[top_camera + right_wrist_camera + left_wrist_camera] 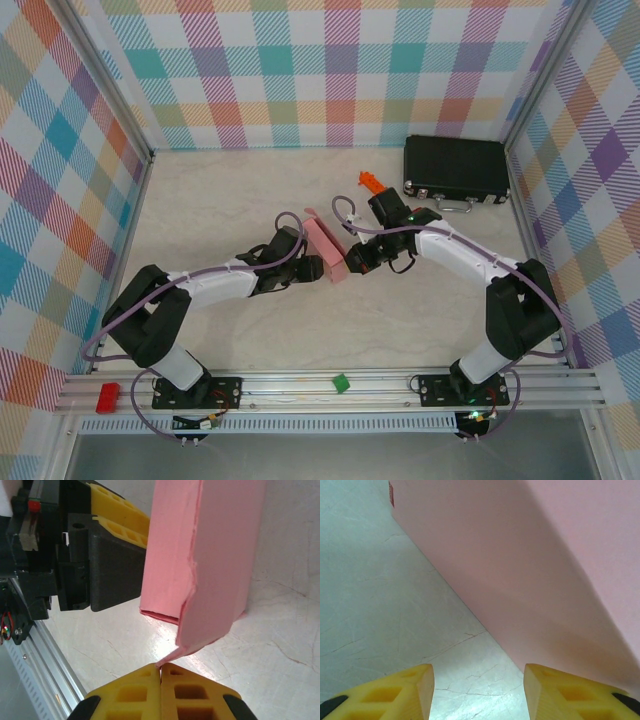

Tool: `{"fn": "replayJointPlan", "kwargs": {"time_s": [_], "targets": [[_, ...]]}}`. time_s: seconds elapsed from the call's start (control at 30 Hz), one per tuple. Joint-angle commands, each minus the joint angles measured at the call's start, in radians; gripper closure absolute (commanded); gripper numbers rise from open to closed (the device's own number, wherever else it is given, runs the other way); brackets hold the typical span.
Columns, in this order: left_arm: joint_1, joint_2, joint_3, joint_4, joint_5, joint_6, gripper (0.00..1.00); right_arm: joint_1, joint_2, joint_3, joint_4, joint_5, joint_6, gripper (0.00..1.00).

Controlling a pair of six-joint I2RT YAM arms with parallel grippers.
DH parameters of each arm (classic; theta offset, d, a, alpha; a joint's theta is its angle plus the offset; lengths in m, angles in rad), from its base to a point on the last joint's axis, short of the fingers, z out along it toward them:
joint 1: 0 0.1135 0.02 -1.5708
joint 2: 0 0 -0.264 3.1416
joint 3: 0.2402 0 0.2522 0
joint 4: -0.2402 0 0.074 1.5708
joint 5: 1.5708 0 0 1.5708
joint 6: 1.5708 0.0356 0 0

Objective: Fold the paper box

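The pink paper box (325,250) stands partly folded on the table's middle, between both grippers. In the right wrist view the paper box (210,555) rises on edge with a loose flap hanging toward me. My right gripper (161,667) is shut, pinching the tip of that flap. My right gripper (352,262) sits just right of the box. My left gripper (308,265) is at the box's left side. Its yellow fingers (412,687) stand apart over bare table, and the paper box (530,570) slopes across ahead and to the right.
A black hard case (456,170) lies at the back right, with a small orange piece (371,183) left of it. On the front rail rest a green block (341,383) and a red block (108,396). Checked walls enclose the table.
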Motion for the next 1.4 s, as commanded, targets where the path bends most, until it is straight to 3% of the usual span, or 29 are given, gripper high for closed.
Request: {"fn": "replayJointPlan", "kwargs": {"time_s": [0.0,0.2,0.4,0.57,0.73,0.9,1.37], "targets": [[-0.009,-0.006,0.011,-0.009,-0.026,0.018,0.50,0.005,-0.016,0.031,-0.004,0.061,0.007,0.95],[-0.006,-0.019,0.010,-0.019,-0.036,0.026,0.50,0.005,-0.020,0.043,-0.009,0.076,0.007,0.88],[-0.003,-0.026,0.011,-0.026,-0.040,0.032,0.50,0.005,-0.045,0.041,-0.018,0.078,-0.008,0.72],[-0.001,-0.028,0.010,-0.030,-0.044,0.034,0.50,0.005,-0.083,0.028,-0.007,0.153,-0.005,0.41],[0.000,-0.035,0.006,-0.034,-0.051,0.034,0.50,-0.005,-0.152,-0.013,0.067,0.310,0.034,0.30],[0.001,-0.054,-0.004,-0.034,-0.060,0.036,0.50,-0.106,-0.146,-0.007,0.138,0.285,0.081,0.26],[0.000,-0.322,-0.115,-0.019,-0.158,0.048,0.45,-0.278,0.188,0.093,0.202,0.156,0.089,0.28]]}}
